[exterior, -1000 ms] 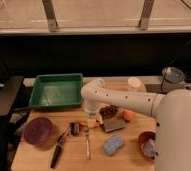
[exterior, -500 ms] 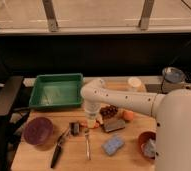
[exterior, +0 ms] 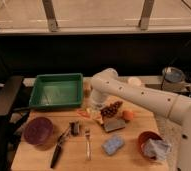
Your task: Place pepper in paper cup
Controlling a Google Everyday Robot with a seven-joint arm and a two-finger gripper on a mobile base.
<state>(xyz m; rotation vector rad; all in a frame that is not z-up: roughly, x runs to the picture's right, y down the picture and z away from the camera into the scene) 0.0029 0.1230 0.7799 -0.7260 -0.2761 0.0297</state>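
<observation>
Gripper (exterior: 95,105) raised above surface (exterior: 36,159), at pepper (exterior: 84,114); open or closed: cannot tell. Pepper lifted off surface, just beside pale yellow piece (exterior: 98,119). Judged step: lift and carry. Next calls for carrying slender pepper to paper cup (exterior: 134,81), well apart behind forearm. Arm (exterior: 139,97) in from right of view, elbow high, wrist pointing steeply down.
</observation>
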